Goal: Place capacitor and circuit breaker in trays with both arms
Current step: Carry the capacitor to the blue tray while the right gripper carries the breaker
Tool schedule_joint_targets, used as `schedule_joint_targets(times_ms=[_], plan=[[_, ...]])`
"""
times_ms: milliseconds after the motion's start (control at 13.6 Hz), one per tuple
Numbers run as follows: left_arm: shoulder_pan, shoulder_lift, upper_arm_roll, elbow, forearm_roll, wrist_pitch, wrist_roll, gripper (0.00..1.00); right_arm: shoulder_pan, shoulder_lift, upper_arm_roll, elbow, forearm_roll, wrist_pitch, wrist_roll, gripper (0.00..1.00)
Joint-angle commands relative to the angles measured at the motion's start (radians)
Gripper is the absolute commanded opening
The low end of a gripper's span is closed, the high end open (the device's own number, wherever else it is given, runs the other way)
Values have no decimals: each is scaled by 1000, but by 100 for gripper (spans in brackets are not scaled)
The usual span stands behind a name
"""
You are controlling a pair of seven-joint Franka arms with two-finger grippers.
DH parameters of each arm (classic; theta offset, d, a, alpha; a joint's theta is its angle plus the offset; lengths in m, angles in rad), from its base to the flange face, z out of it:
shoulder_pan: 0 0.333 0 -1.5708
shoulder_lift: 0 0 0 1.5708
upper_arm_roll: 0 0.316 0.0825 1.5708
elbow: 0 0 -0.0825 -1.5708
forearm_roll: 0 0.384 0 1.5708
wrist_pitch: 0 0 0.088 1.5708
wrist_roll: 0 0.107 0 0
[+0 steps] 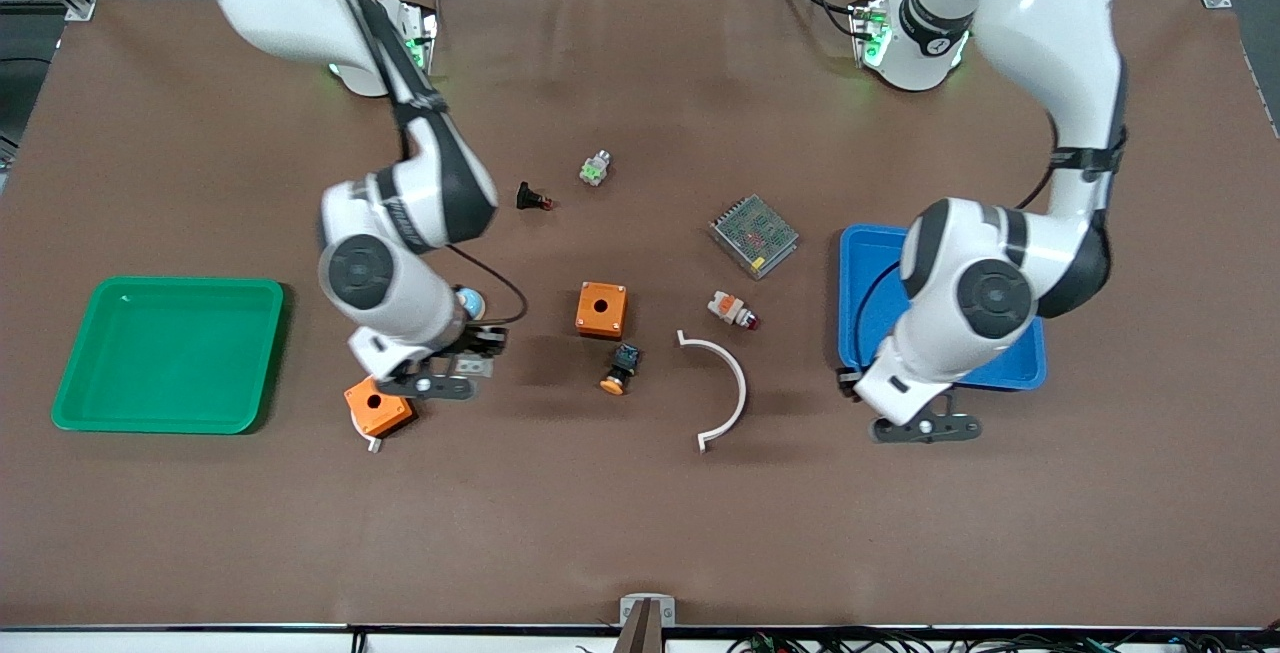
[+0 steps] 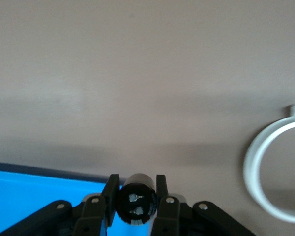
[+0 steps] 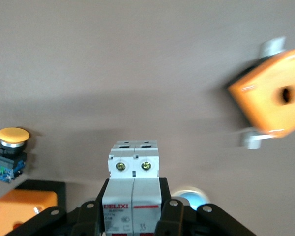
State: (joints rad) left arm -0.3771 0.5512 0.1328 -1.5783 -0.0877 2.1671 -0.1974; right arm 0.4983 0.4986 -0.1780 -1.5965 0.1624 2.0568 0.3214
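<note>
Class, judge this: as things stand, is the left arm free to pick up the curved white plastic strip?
Probably not yet: the left end effector is shut on the small black cylindrical capacitor, by the blue tray's edge. The curved white plastic strip lies unobstructed on the table nearby.

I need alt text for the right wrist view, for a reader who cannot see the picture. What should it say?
The right gripper holds a white circuit breaker between its black fingers, above the brown table. An orange box with a round hole, blurred, an orange-capped push-button and the corner of another orange box are also in view.
</note>
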Motion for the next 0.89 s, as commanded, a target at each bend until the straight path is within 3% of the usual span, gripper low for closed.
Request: schedule_joint_targets(times_ms=[0, 221, 369, 811], plan=[[72, -108, -13, -168, -18, 31, 148, 1, -88, -64, -32, -17, -7, -78, -198, 1], [124, -152, -16, -280, -20, 63, 240, 1, -162, -74, -98, -28, -7, -121, -448, 1], [133, -184, -16, -400, -18, 191, 254, 1, -213, -74, -130, -40, -9, -118, -595, 1], [135, -194, -16, -641, -18, 500, 260, 1, -421, -60, -129, -107, -4, -8, -950, 2]])
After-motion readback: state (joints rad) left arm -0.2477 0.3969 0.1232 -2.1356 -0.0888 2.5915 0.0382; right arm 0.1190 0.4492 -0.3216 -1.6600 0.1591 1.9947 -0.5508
